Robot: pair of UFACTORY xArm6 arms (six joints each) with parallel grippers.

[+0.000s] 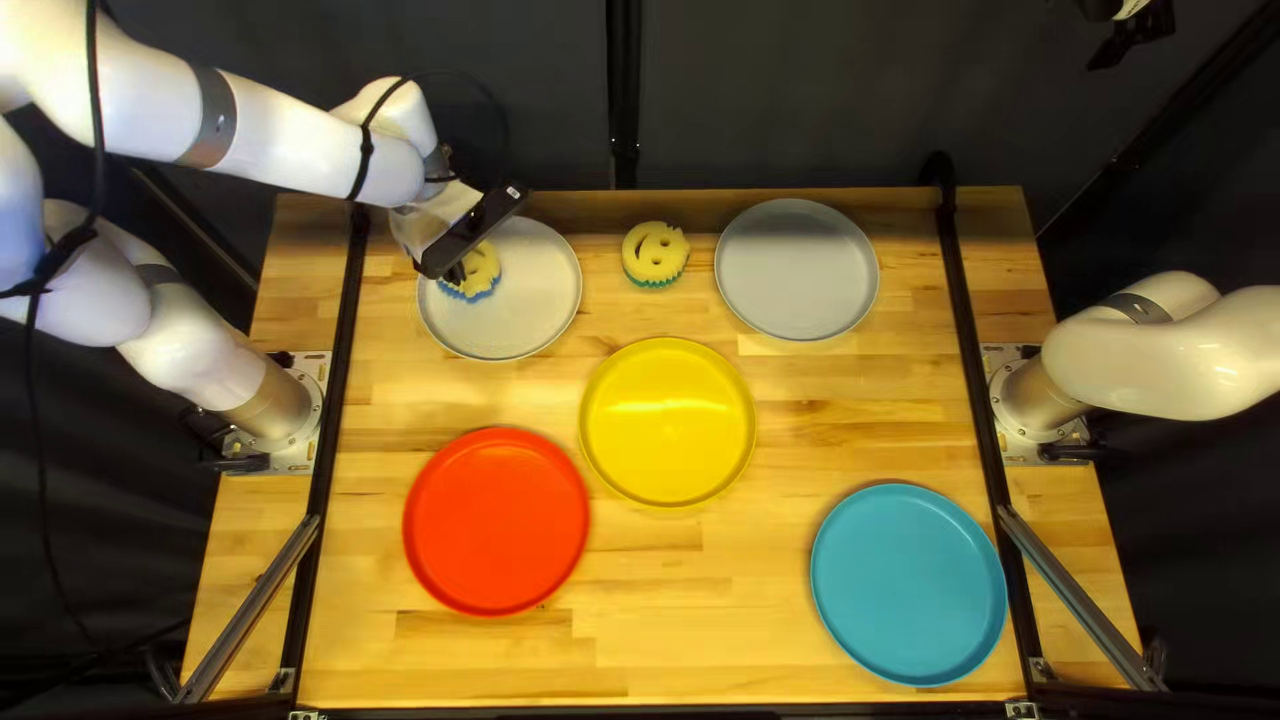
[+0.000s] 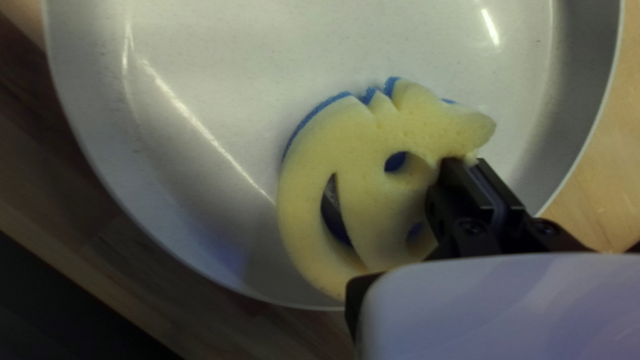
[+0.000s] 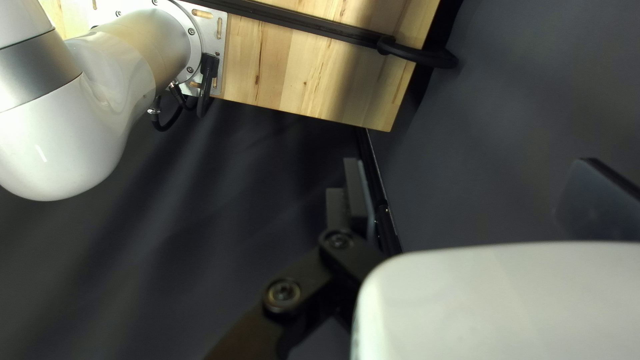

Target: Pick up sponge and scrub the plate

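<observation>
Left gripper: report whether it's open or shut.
The left gripper is shut on the sponge: its fingers nearly meet, pinching the sponge's edge.

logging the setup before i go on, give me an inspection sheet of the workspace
surface: light wood table, black rails near both sides; spills: nothing seen
job's things: yellow-and-blue sponge over a whitish plate; whether it presses on it, cannot tell
clutter: second sponge, grey plate, yellow plate, red plate, blue plate
left gripper: shut on the sponge's edge
right gripper: open, off the table, nothing held
cables: black cable along the left arm
surroundings: dark curtain behind; people: nothing seen
</observation>
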